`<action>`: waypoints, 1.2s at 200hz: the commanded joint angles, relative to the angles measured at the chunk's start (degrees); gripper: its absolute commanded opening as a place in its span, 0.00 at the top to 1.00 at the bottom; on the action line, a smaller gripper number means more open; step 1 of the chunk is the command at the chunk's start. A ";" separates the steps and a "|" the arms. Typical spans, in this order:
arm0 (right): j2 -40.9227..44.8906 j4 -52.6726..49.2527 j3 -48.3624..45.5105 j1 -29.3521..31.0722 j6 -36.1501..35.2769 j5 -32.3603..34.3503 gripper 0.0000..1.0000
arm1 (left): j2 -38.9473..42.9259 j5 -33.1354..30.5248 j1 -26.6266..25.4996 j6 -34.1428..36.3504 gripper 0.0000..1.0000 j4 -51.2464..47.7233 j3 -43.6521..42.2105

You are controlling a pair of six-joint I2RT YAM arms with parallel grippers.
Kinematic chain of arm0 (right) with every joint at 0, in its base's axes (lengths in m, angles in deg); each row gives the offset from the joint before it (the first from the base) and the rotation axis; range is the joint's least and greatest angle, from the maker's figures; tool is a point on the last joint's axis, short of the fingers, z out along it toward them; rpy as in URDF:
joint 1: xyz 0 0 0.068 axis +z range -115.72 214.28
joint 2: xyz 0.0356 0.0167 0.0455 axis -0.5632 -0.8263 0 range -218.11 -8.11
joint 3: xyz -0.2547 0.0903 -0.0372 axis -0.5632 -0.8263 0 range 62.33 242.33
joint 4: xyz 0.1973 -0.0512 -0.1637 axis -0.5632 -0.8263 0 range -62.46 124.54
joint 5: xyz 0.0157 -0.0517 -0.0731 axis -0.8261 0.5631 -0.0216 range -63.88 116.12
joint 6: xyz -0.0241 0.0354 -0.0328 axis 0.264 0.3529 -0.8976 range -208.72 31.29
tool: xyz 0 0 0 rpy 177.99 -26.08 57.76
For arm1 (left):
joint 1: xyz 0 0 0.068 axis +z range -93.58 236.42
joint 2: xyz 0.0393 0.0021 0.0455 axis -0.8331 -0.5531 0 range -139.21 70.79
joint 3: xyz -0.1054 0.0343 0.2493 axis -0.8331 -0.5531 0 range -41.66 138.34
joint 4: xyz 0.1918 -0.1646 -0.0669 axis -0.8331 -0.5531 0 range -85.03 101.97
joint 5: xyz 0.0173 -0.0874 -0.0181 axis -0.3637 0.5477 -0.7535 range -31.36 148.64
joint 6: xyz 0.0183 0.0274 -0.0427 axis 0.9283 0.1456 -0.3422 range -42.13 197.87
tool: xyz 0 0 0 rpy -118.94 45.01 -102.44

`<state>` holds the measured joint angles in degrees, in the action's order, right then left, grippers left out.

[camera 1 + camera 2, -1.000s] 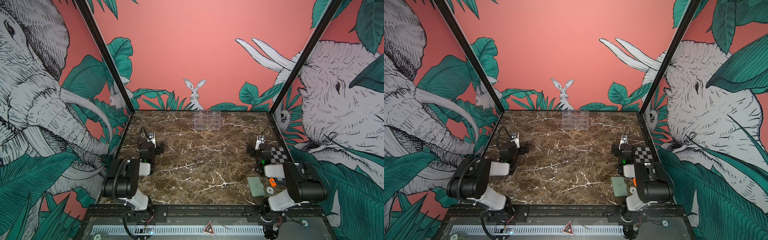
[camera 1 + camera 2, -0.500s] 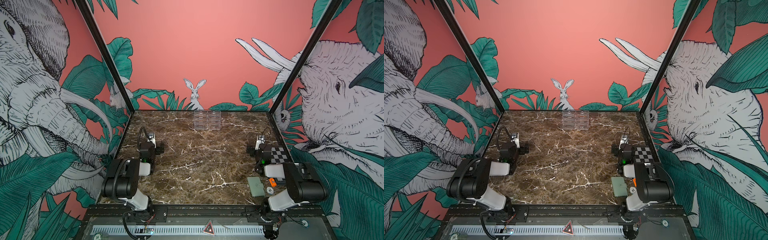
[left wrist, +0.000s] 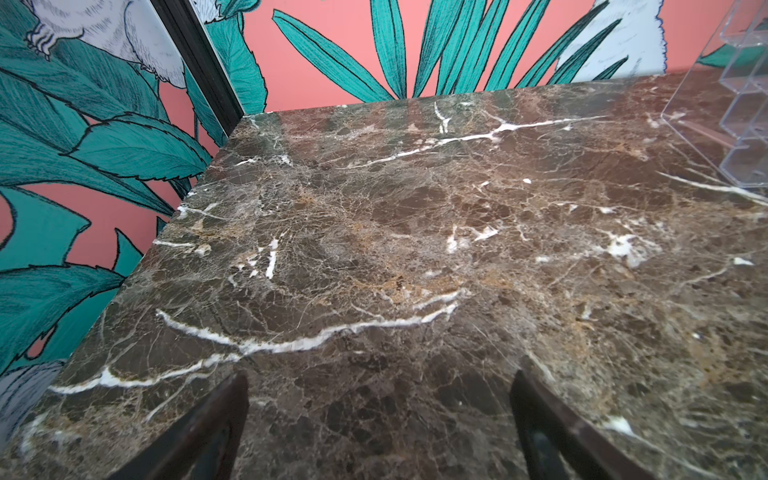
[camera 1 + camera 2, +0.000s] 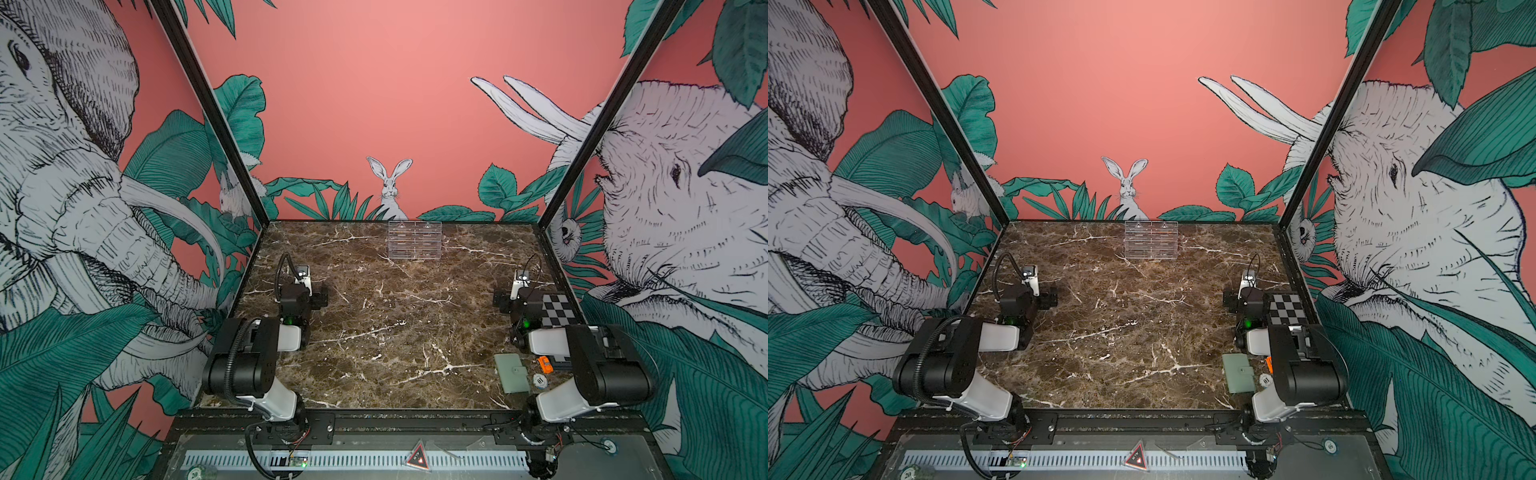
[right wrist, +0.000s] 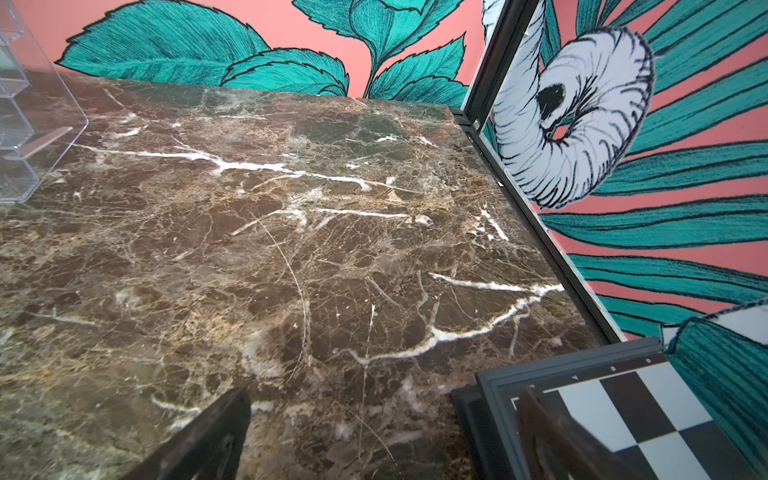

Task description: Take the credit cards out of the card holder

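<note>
The tabletop [image 4: 386,332] is slick marble, so a thin flat thing could be pushed along it rather than picked up. The stand [image 4: 414,245] at the back edge is well apart from the work and is judged to be at little risk. The board [image 4: 559,309] lies along the right edge beside the right arm and could be knocked if that arm is folded back. The holder [image 4: 512,372] is found closed and flat near the front right corner, just beside the right arm's base. That reach is awkward, and the flap must be opened before anything can be drawn out. No cards are seen, so they are presumed to be inside. The chip [image 4: 538,379] just beside the holder could be swept away.

The left gripper [image 3: 380,376] and right gripper [image 5: 382,399] are spread wide and nothing is grasped.

Against the earlier frames no change is found: arms and things are placed as before.
</note>
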<state>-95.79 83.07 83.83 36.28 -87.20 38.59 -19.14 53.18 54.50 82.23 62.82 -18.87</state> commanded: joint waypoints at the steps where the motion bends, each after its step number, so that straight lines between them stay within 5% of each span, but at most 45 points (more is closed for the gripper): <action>1: 0.47 1.68 0.44 0.20 0.34 0.74 0.02 | 1.16 -0.41 -0.28 0.39 0.01 0.53 -0.02; 86: 2.02 3.82 -0.48 0.68 0.02 1.60 0.05 | 2.64 0.86 -0.39 1.48 0.01 0.69 0.01; 123: 19.06 -29.88 8.12 2.65 6.50 4.81 0.02 | 17.96 -4.09 -4.74 0.63 0.01 -20.85 4.73; 165: 25.89 -50.66 13.35 2.67 17.55 -6.64 0.02 | 26.84 8.52 -6.70 -16.79 0.01 -37.75 10.57; 190: 27.91 -64.47 17.16 2.67 21.36 -7.98 0.02 | 27.67 18.48 -6.88 -25.47 0.01 -44.80 13.14; 240: 31.74 -83.06 19.24 5.39 26.33 -9.41 0.02 | 28.82 33.23 -7.30 -40.26 0.01 -41.91 10.22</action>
<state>-66.00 13.37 102.01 39.25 -65.47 30.33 8.23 75.72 47.73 52.79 22.08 -7.37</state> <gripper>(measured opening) 0.981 0.988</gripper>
